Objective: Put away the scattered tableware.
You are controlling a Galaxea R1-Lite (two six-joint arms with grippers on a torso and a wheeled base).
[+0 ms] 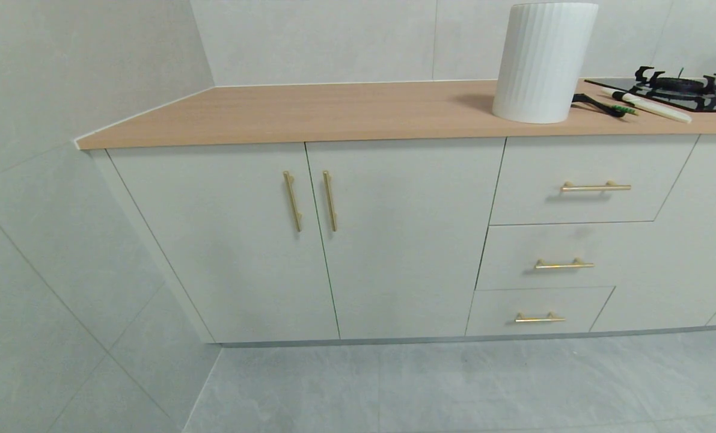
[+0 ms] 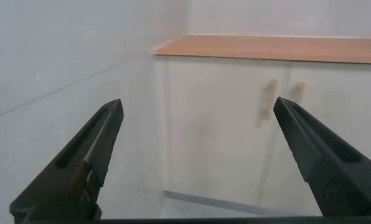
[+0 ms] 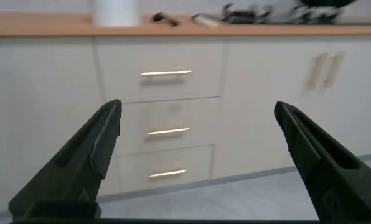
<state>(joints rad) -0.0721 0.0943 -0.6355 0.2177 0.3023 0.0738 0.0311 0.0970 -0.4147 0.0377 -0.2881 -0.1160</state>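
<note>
Both left tool (image 2: 197, 104) and right tool (image 3: 197, 104) splayed, empty, before wooden countertop (image 1: 333, 111), tiled walls (image 1: 63, 72).

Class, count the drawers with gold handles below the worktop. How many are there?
3, stacked under the white ribbed container: top drawer, middle drawer, bottom drawer. More may lie beyond the frame.

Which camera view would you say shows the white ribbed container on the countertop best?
The head view: the white ribbed container stands nearly whole on the countertop. The right wrist view catches just its base; the left wrist view faces the cabinet doors.
</note>
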